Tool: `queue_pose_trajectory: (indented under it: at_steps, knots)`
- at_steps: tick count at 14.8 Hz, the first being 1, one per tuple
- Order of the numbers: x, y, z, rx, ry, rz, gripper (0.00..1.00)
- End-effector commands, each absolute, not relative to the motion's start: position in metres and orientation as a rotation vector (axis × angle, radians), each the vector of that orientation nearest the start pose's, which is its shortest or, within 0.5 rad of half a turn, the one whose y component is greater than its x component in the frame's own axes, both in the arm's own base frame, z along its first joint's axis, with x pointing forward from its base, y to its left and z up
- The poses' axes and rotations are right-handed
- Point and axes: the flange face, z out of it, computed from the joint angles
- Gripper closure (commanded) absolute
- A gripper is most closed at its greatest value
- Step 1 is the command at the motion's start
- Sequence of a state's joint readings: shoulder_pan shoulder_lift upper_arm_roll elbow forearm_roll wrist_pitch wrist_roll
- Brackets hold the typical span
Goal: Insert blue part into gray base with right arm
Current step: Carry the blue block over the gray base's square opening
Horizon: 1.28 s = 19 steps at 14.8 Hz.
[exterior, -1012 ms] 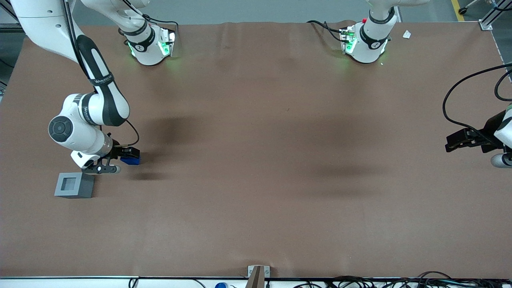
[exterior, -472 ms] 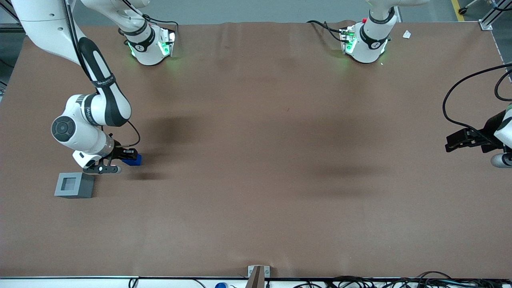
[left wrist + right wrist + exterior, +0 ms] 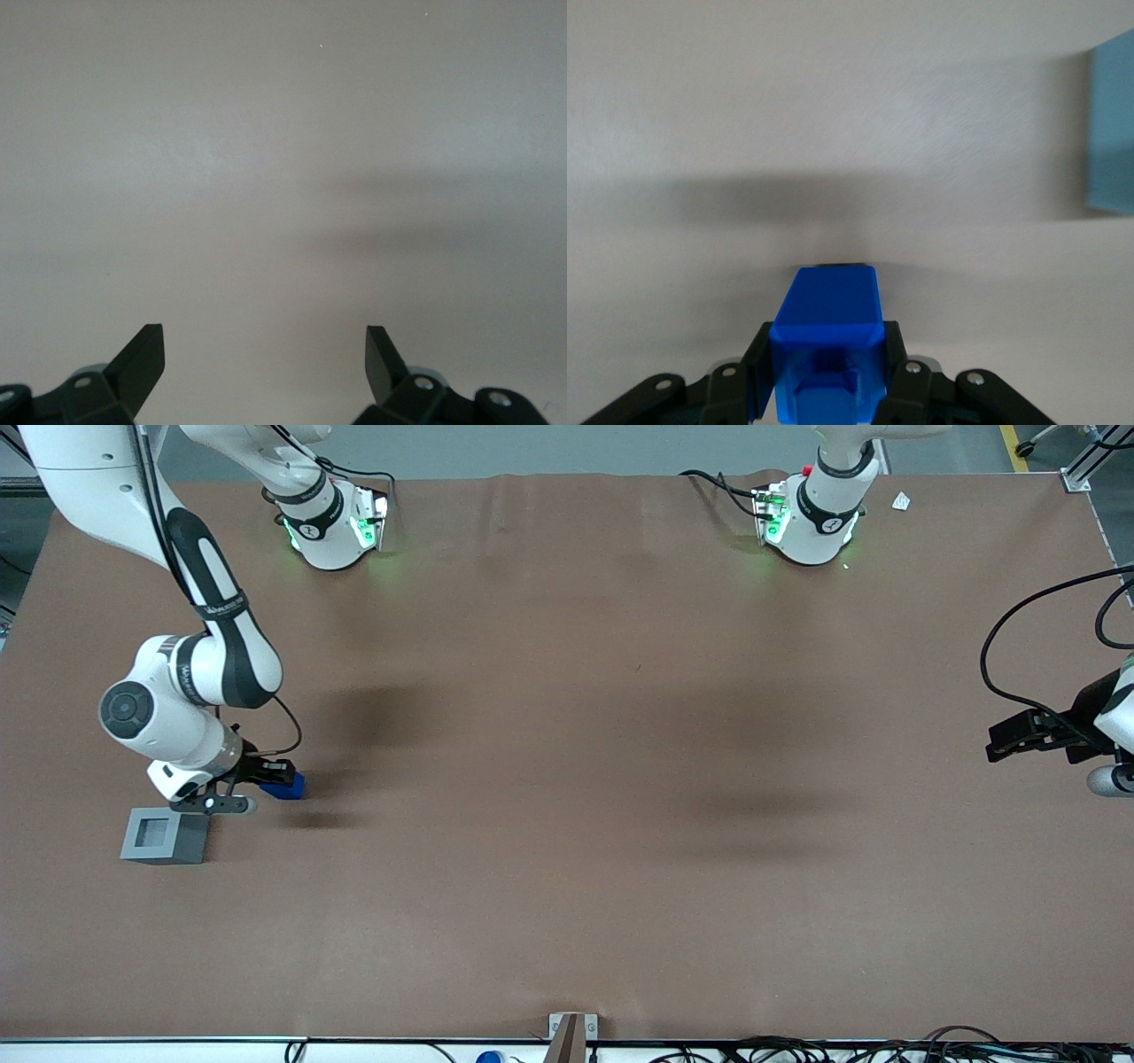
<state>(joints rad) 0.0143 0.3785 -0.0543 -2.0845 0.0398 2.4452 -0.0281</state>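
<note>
- The table, covered in a brown mat, fills nearly all of the front view; 2 soft dark shadows lie on it, 1 in the left half of the frame and 1 in the right half.
- The right arm comes down from the upper left corner of the front view, white with black bands and small lettering on its forearm, and bends at a rounded wrist joint in the middle left of the frame.
- The gray base sits on the mat in the lower left part of the front view, nearer the front camera than the wrist, with its square recess facing up; it stands toward the working arm's end of the table. In the right wrist view a pale block edge shows, apart from the gripper.
- The gripper hangs just above the mat in the middle left of the front view, close beside the gray base but not over its recess.
- The blue part is clamped between the 2 black fingers, which press against its 2 side faces; the jaws are narrowed to the part's width. In the right wrist view the blue part sticks out ahead of the fingertips, its dark shadow on the mat under it.
</note>
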Motion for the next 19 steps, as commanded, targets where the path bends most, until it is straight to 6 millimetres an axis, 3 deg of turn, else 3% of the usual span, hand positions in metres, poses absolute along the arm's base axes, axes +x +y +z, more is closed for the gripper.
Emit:
queue_pose_trajectory:
  at_steps: [1, 4, 7, 12, 19]
  knots:
    - [0.61, -0.048, 0.283, -3.116, 0.127, 0.04, 1.0]
    - [0.633, -0.064, 0.33, -3.109, 0.153, 0.063, 1.0]
    - [0.646, -0.085, 0.355, -3.117, 0.152, 0.042, 1.0]
    - [0.673, -0.135, 0.367, -3.117, 0.091, 0.075, 1.0]
    - [0.691, -0.187, 0.342, -3.115, 0.044, 0.115, 1.0]
